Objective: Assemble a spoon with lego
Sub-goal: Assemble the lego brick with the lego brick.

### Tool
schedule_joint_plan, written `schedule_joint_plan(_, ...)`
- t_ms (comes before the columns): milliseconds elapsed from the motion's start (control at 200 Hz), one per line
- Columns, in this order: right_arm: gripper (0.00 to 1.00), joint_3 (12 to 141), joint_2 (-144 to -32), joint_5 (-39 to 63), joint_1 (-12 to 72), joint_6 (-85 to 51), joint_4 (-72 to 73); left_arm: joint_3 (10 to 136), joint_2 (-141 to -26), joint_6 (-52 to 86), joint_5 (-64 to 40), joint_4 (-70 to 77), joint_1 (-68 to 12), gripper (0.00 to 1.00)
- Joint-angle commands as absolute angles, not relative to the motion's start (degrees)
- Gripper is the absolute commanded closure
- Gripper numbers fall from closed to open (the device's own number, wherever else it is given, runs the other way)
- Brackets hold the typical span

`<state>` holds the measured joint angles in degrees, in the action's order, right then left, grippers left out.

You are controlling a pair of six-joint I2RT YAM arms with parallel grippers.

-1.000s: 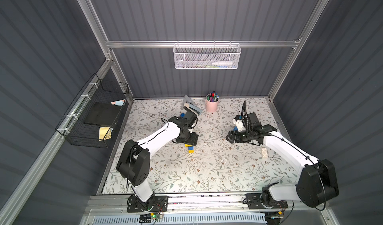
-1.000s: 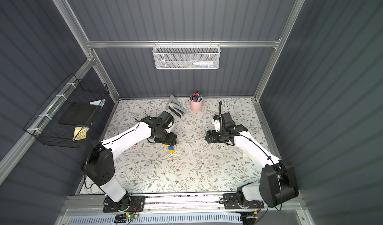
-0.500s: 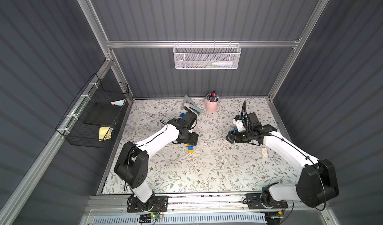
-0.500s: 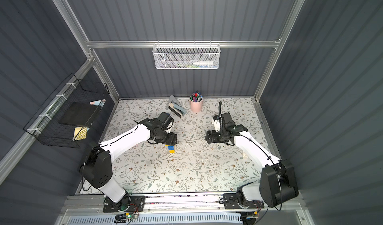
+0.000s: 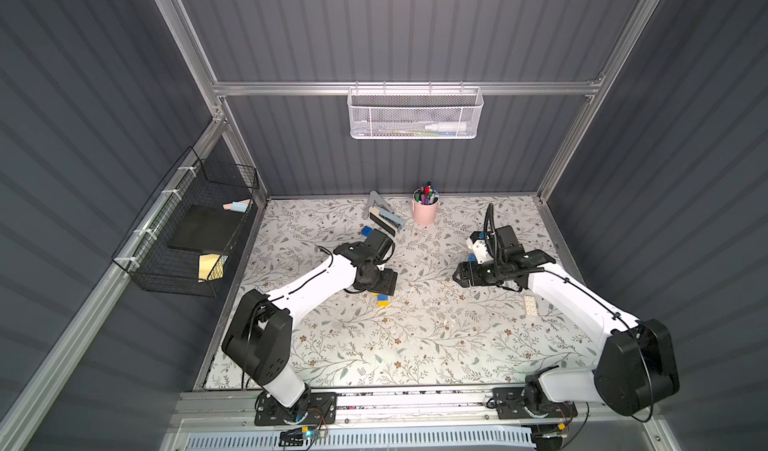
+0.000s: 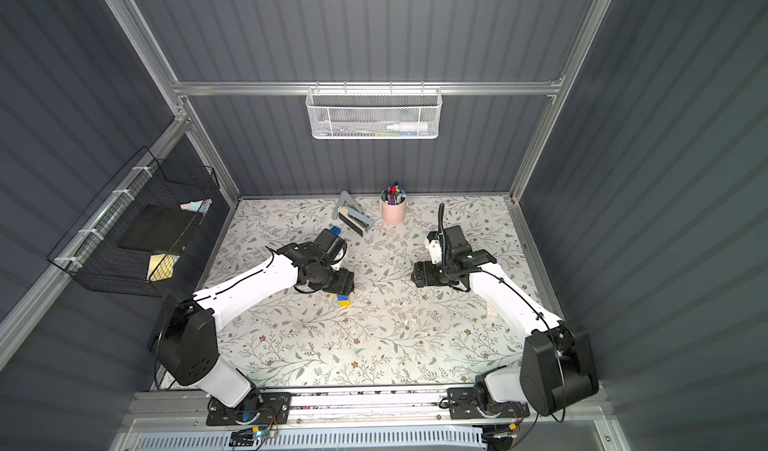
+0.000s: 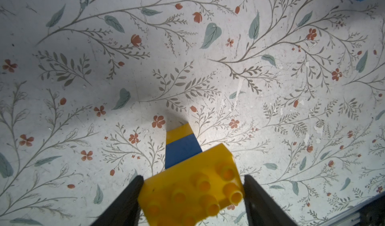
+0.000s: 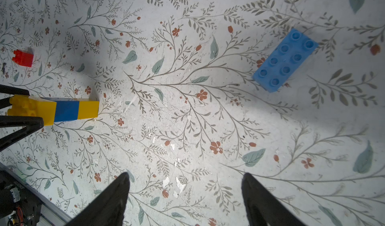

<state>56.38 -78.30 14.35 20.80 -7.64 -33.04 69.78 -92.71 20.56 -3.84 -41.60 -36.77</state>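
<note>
Little has shifted: left pincer still clamps the spoon, right pincer stays wide.

We saw a white surface patterned with grey-green leafy sprigs and small rust-red flowers. The spoon ran yellow, dark blue, yellow. One loose brick was light blue, another red. The jaws were black. Above the middle of a top view, the cup was pale pink.

We see a pink pen cup at the back of the floral table, a white mesh basket above, a black wire basket on a side wall
</note>
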Motion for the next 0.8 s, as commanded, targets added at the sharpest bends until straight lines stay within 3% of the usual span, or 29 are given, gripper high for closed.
schedule_joint_plan(0,0.16,57.3,-78.2,15.0,21.2,-6.7,-33.7,68.3,-91.8,20.8,-2.0,-44.0,-37.2,0.41)
schedule_joint_plan(570,0.17,57.4,-78.2,15.3,21.2,-6.6,-33.7,66.6,-94.2,20.0,-2.3,-44.2,-37.2,0.43)
schedule_joint_plan(795,0.16,57.7,-78.0,15.3,21.2,-6.8,-33.9,68.0,-92.8,20.6,-2.7,-43.6,-37.2,0.31)
